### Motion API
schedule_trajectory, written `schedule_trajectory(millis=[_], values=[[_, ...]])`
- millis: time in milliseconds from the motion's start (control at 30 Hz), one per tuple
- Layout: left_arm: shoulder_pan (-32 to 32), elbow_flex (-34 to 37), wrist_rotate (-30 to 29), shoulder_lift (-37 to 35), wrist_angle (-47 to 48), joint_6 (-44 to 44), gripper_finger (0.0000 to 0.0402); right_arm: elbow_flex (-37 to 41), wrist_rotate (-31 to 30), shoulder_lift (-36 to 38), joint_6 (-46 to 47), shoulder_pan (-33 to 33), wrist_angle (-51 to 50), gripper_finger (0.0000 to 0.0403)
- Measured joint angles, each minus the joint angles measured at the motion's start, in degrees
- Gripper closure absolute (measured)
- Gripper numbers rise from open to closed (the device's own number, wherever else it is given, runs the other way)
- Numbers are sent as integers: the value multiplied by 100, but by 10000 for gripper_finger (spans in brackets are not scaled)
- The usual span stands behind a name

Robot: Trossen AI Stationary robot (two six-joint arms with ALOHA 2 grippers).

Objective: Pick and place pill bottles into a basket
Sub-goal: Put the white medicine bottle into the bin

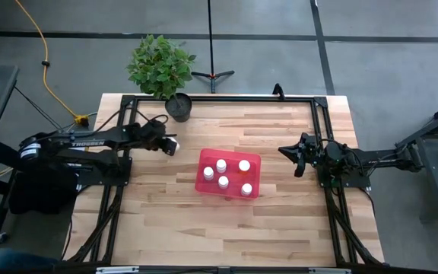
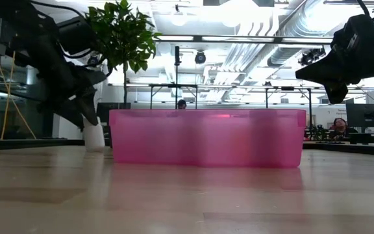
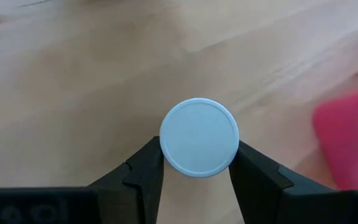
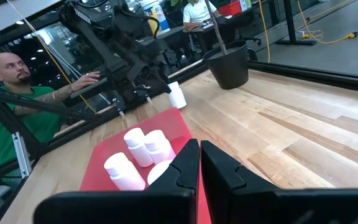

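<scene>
So the left gripper (image 3: 197, 163) has its two dark fingers clamped on one small white-capped pill bottle (image 3: 199, 137), pinched on both sides just under the round cap, held over the light wooden tabletop (image 1: 280, 221) a little to the left of the red-pink rectangular plastic basket (image 1: 206, 185). From the low camera the held bottle sits beside the basket, outside its wall, and whether it touches the wood can't be told.

Bottle count: six total. Five white-capped ones stand upright inside the basket (image 1: 227, 174), spread out across its floor, and the sixth is the one in the left gripper.

The right gripper (image 1: 290, 155) is fully closed on nothing, parked well to the right of the basket.

One dark round plant pot with a leafy green plant (image 1: 178, 106) sits at the table's back edge.
</scene>
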State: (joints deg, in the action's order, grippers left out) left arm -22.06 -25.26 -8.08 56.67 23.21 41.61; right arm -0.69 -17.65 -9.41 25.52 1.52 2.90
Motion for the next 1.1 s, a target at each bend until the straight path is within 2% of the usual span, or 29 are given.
schedule_trajectory(millis=[433,700,1100], values=[[0,-2,606,-66,-634,-228,204,0,2,0,0,1,0,396],[0,-38,1075,-68,-651,-236,204,0,3,0,0,1,0,396],[0,-943,1119,-70,-641,-641,204,0,19,-1,0,2,0,396]])
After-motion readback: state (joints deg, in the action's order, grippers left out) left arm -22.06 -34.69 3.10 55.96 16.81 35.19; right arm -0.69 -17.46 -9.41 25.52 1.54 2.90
